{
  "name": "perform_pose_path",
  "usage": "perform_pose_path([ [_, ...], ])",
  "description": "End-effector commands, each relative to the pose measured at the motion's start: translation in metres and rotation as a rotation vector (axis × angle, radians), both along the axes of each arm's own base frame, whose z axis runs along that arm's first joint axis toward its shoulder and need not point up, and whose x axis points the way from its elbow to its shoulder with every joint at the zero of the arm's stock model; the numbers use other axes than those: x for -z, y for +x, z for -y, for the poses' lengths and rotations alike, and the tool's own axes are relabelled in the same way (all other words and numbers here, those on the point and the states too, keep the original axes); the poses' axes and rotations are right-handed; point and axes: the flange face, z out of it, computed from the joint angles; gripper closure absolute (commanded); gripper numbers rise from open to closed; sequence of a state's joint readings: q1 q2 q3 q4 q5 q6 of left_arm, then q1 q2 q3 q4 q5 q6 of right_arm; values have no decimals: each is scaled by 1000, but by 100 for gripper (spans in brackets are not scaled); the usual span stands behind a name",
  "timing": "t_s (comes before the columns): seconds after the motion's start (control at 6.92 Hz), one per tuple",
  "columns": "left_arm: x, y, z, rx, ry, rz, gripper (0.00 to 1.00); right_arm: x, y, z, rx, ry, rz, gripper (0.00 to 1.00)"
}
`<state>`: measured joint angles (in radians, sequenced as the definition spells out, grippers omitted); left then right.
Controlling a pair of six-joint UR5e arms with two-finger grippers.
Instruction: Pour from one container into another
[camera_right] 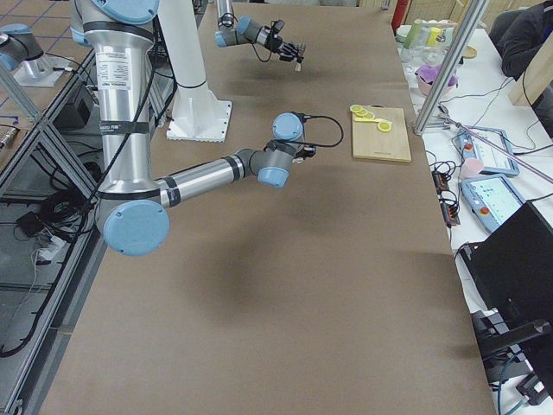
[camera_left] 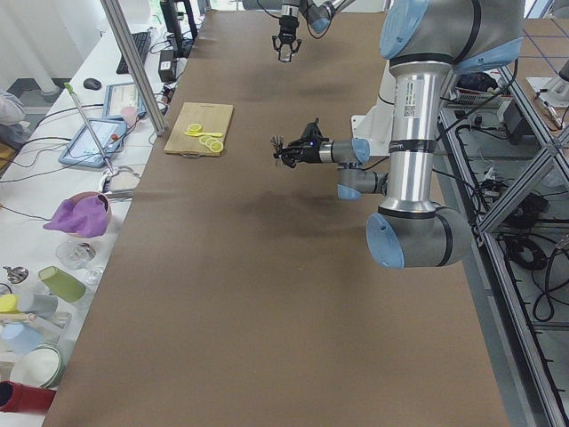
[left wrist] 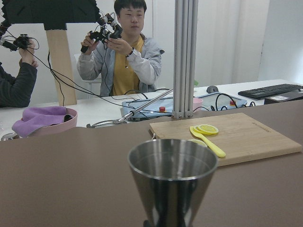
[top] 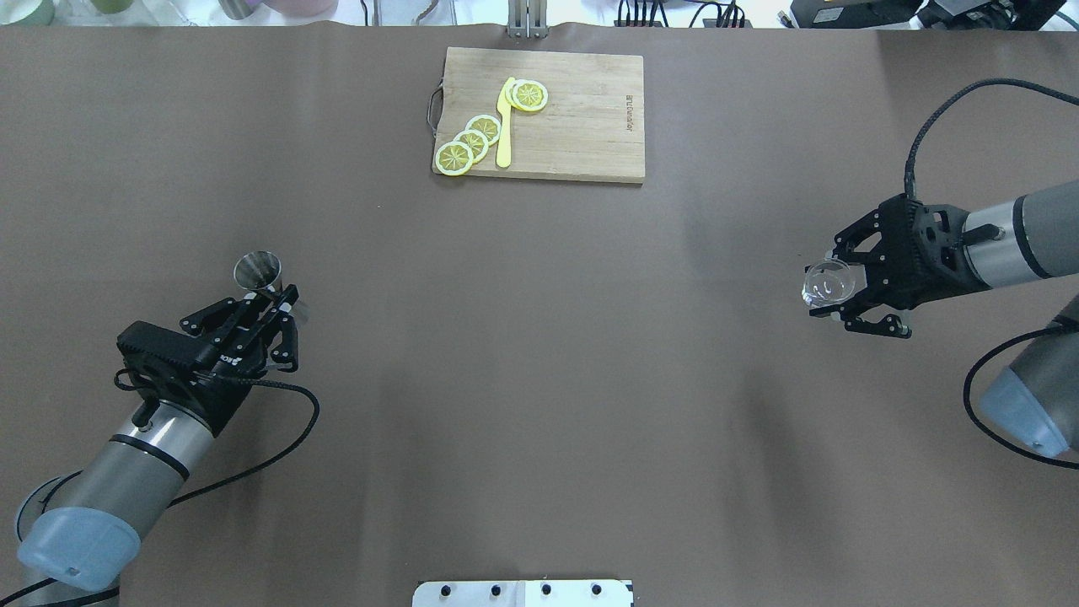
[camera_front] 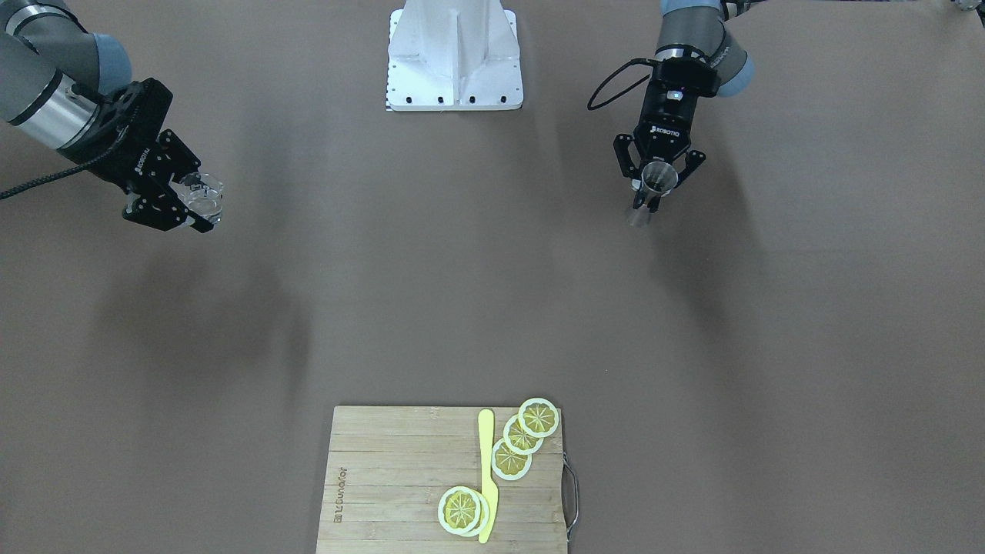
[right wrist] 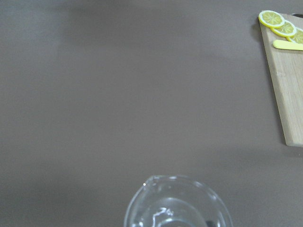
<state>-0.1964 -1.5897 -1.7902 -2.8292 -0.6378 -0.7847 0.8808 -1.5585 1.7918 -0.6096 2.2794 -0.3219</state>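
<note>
Jigger [top: 258, 271]: left hand [top: 276, 295]. Glass cup [top: 829, 281]: right hand [top: 824, 287].

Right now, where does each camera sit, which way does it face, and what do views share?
Front-facing: across the table, facing the robot; both arms, base.
Overhead: above the table, looking down; both arms.
Exterior left: table's left end; left arm near.
Exterior right: table's right end; right arm near.
Left wrist: level, past the metal jigger toward operators.
Right wrist: down over the glass cup.
Shared: both wrists see the cutting board.

ROBOTIQ marks left gripper [camera_front: 652, 192] and right gripper [camera_front: 202, 201]; print on cutting board [camera_front: 385, 462] illegible.
</note>
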Motion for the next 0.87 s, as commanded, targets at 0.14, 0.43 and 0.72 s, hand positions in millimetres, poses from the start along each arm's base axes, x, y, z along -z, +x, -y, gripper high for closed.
perform_pose_path([
  [0.14,-30,-18,-2,9,-31,4,100,-86,-1,0,-29,-37,108,100],
  [0.43,-41,-25,1,23,-44,10,100,-120,-1,0,-28,-32,112,100],
  [0.72,-68,-46,13,65,-85,4,100,-147,-10,10,-29,-32,127,100],
])
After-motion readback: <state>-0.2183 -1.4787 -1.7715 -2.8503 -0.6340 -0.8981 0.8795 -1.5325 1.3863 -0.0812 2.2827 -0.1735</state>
